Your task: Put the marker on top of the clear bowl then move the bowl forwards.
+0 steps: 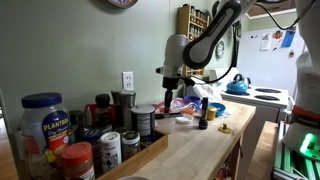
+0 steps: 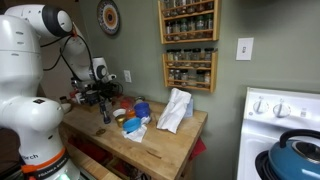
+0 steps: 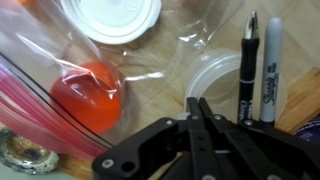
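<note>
Jaws closed, empty; marker [image 3: 246,70] lies just beside them.

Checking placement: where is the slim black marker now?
Wrist view, right side: the slim black marker lies just right of the shut gripper, beside a grey Sharpie pen, by the clear round bowl.

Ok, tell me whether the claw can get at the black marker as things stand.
Probably yes. The black marker lies uncovered just beside the claw, nothing over it. But the claw is shut and must open first, and a grey marker lying close alongside could get caught too.
</note>
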